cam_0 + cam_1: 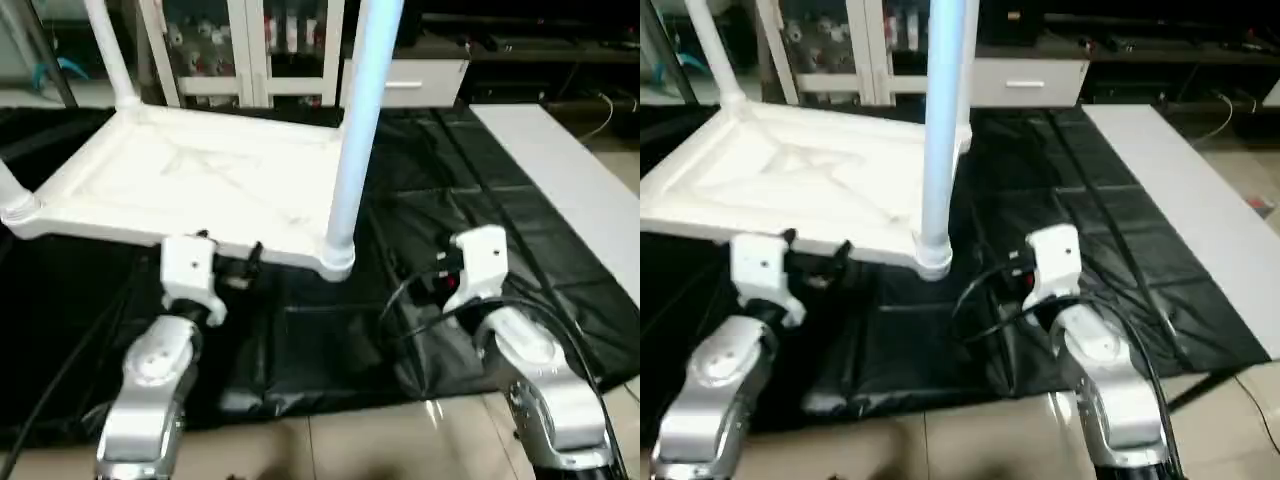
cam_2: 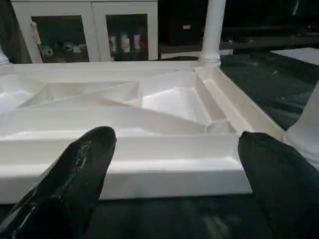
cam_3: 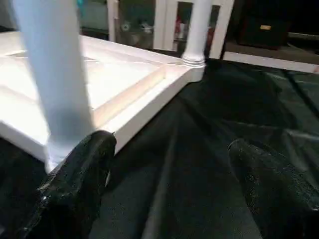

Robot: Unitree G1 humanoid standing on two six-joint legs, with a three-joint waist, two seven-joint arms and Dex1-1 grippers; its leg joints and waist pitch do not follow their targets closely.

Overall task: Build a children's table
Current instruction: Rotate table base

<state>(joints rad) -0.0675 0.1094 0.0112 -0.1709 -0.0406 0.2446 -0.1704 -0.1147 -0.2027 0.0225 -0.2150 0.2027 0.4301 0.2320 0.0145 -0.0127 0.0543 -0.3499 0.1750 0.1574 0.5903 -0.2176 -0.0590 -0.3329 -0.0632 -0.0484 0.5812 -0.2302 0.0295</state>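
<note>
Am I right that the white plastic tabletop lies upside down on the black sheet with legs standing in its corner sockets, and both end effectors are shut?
Not quite: the white plastic tabletop does lie upside down on the black sheet with white tube legs standing in its sockets, but both end effectors are open. The wrist views show the left end effector and the right end effector with their black fingers wide apart, empty.

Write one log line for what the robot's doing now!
tabletop: upside down, legs up | near leg: socketed | left gripper: open, empty | right gripper: open, empty
</note>
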